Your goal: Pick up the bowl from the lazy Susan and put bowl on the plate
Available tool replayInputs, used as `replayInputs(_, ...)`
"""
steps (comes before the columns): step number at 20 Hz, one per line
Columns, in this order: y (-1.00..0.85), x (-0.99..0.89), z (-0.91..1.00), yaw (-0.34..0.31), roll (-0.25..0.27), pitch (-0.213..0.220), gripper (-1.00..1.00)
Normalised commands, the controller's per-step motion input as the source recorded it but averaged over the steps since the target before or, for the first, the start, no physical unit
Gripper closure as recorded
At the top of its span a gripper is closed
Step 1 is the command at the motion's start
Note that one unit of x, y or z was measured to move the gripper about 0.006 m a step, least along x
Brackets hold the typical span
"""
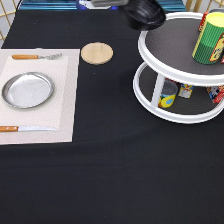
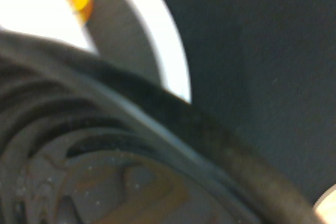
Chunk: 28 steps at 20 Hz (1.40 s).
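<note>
- One table [image 1: 115, 170], draped in black, carries everything I am working over.
- At about two o'clock on it stands the lazy Susan [image 1: 172, 70], two white tiers with grey mats; a green-and-yellow can [image 1: 209, 39] sits on the upper tier and smaller cans [image 1: 168, 95] on the lower.
- At nine o'clock lies a pale placemat [image 1: 65, 100], and on it the plate [image 1: 27, 90], bare and shiny, with a fork [image 1: 36, 56] at its twelve o'clock and a knife [image 1: 25, 128] at its six.
- Near twelve o'clock on the table hangs the bowl [image 1: 145, 15], black and glossy, raised above the upper tier's rim at that tier's ten o'clock edge. My wrist view is about half filled by its ribbed inside [image 2: 105, 170], with a sliver of the white tier rim [image 2: 169, 55] behind.
- A wooden coaster [image 1: 97, 53] lies between the turntable and the placemat, near the table's eleven o'clock.
- My claw [image 1: 131, 6] is at the bowl's upper edge, and I judge it is carrying the bowl by the rim; whether it is wide or narrow I cannot tell.
- Risks, as I judge them: a glossy rim held at one edge may tilt or slip out; carried low, the bowl could clip the turntable rim; and the coaster, round and close by, could be mistaken for the plate.
</note>
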Motion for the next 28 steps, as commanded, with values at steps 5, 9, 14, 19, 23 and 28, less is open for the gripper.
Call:
replayInputs(5, -0.96, 0.38, -0.21, -0.010, 0.000, -0.162, 1.00)
replayInputs(9, -0.88, 0.29, -0.15, -0.039, 0.000, -0.175, 1.00)
replayInputs(14, -0.58, 0.06, -0.07, -0.162, 0.000, -0.154, 1.00)
replayInputs(19, -0.22, 0.00, -0.24, -0.293, 0.000, -0.206, 1.00)
replayInputs(23, -0.21, 0.00, -0.23, -0.300, 0.000, -0.191, 1.00)
replayInputs(28, -0.24, -0.10, -0.30, -0.295, 0.000, -0.121, 1.00)
